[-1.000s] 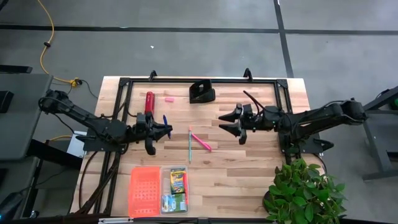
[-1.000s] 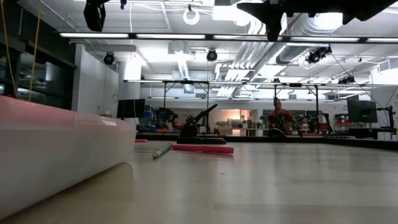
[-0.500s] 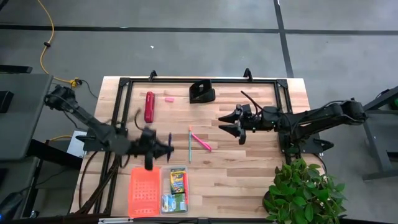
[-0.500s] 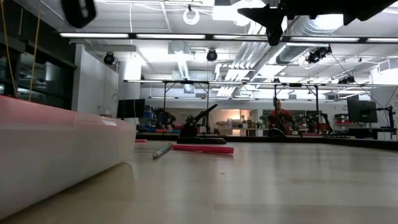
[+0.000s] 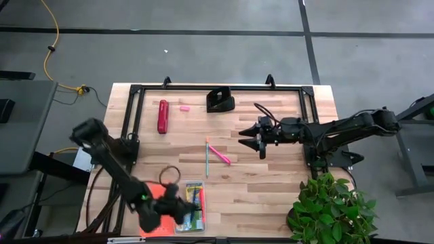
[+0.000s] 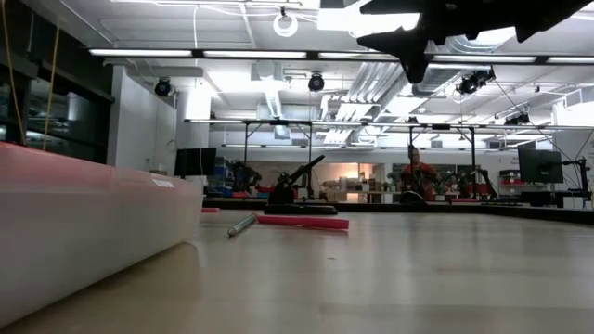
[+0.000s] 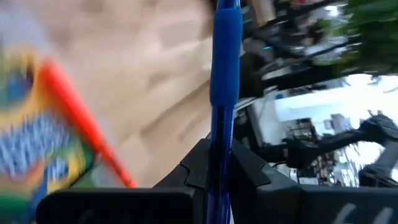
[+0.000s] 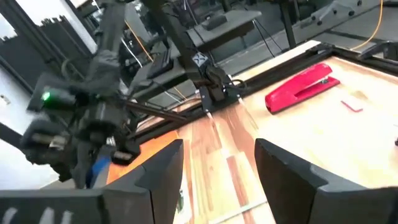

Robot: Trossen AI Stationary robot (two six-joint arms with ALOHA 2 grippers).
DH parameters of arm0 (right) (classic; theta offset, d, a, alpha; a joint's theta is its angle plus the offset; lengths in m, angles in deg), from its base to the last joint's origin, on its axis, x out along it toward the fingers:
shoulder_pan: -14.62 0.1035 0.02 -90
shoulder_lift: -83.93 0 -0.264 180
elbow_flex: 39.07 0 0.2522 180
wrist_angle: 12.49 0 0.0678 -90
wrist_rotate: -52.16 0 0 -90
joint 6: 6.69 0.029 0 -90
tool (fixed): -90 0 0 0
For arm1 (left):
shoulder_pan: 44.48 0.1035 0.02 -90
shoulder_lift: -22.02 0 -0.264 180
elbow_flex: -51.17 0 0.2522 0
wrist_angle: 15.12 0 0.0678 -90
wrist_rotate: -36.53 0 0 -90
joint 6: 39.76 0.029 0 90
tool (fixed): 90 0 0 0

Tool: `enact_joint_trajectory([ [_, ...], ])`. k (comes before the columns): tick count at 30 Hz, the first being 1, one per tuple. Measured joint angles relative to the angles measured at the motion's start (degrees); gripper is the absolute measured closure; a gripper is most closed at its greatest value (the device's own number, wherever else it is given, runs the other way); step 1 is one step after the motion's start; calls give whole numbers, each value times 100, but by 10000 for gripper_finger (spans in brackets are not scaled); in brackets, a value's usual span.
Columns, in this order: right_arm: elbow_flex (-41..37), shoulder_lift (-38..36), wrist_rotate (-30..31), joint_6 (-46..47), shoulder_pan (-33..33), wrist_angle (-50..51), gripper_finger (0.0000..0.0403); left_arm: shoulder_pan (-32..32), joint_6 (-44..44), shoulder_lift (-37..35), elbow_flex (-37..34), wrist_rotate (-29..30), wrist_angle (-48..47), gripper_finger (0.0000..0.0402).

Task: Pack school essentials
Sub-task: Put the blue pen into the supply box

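My left gripper hangs blurred over the clear case near the table's near edge, shut on a blue pen. The yellow-green crayon box lies in that case with a red pen beside it. A green pen and a pink pen lie flat mid-table. The pink eraser rests near the far edge. My right gripper waits open above the table, right of the pens. My left gripper pinches the blue pen's shaft between its two fingers. The pen runs across the fingers, and its long blue end sticks out to one side of them. It is lifted clear, above the crayon box in the case.
A red stapler and a black tape dispenser sit toward the far edge. An orange perforated lid lies left of the case. A potted plant stands at the near right corner. A black frame rims the table.
My left gripper has swung fast from the table's left middle toward the near edge, carrying the blue pen, and now hangs over the case with the crayon box. My right gripper has stayed nearly where it was.
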Motion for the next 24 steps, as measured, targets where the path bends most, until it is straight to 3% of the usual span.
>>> enact_joint_trajectory([
  [5, 0, 1, -10, -4, -11, 60, 213, 2, -1609, 881, 638, -562, -725, 382],
  [9, 0, 0, -20, -4, -11, 70, 213, 10, -2668, 1218, 764, -782, -1031, 382],
  [24, 0, 2, 24, 267, -11, 94, 213, 566, -2768, 1228, 767, -1567, -1360, 382],
])
